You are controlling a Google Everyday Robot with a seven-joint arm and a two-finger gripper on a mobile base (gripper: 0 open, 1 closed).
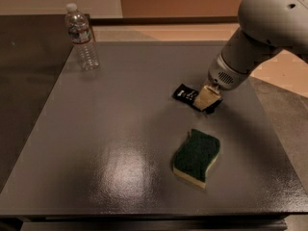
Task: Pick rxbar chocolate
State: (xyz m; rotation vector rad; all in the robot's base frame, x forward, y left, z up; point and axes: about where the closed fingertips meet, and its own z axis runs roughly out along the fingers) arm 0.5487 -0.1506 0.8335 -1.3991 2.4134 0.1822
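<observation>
— Where are we standing against the bar (185,94)?
— We are holding our gripper (208,99) over its right end. The bar is lying right of centre on the table (96,143), its long axis running back-left to front-right. We cannot tell whether the gripper is spread or clamped.
— Room?
— The sponge (196,157) is sitting apart in front, and the bottle (82,37) is standing far back-left.

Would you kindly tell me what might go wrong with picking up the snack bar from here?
The gripper sits over the right end of the snack bar, not its middle, so the bar may pivot or slip out. The bar is thin and lies flat on the table, so the gripper may just push it along. The sponge lies close by; a drift could nudge it.
</observation>
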